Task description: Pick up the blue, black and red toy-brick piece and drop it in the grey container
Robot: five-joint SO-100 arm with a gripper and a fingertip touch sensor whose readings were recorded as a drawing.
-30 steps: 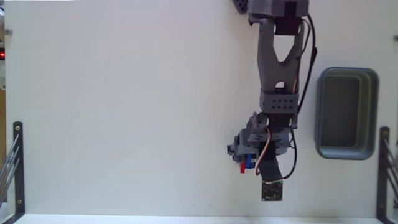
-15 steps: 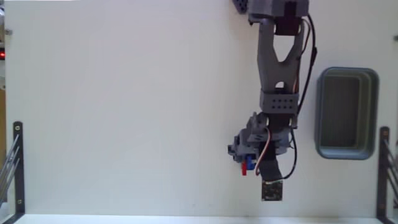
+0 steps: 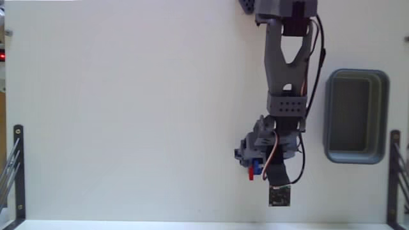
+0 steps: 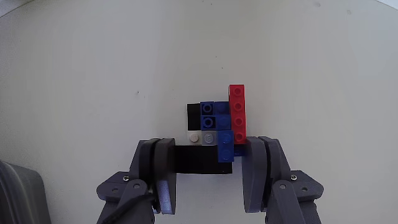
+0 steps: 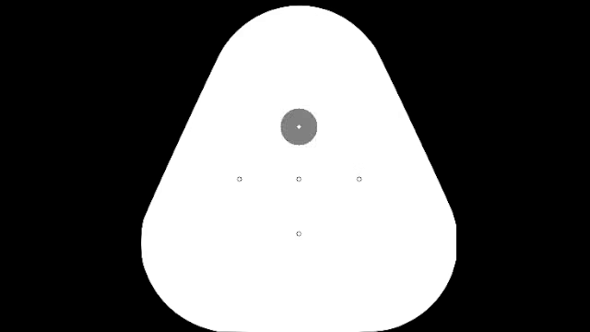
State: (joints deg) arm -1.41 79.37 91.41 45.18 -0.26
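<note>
The fingers closed further since a second ago. Your gripper (image 4: pixel 208 163) sat clamped on the brick piece (image 4: pixel 217 127), well apart from the container (image 3: pixel 356 115).

The arm (image 3: pixel 285 76) reaches down the fixed view, claw (image 4: pixel 208 163) fingers seemingly closed on something.

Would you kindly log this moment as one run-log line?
phase: grasp | end effector: shut on red, blue and black toy-brick piece, on white table | grey plastic container: empty, right in fixed view
</note>
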